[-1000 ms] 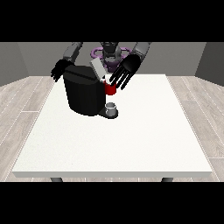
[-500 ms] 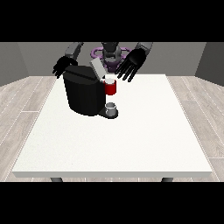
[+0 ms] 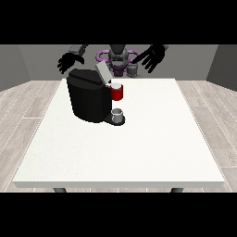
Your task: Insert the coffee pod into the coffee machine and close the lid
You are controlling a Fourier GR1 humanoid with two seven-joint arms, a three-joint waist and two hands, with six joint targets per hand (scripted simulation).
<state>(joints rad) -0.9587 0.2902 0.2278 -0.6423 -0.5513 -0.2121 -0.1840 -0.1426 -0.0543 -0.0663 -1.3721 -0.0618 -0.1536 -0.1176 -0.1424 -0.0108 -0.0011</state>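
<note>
The black box-shaped coffee machine (image 3: 89, 98) sits on the white tabletop (image 3: 139, 143), its grey lid (image 3: 102, 72) tilted up, at seven o'clock from the spread-fingered hand at the view's right (image 3: 152, 57), which I judge nearer than the other.

Black coffee machine (image 3: 89, 98) upright on table, lid (image 3: 102, 72) raised.

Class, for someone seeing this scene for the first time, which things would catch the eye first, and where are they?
A big black coffee machine stands on the white table, left of centre, with a red thing at the machine on its right side. Behind it, two black hands are raised: one at the view's left, one at the view's right.
</note>
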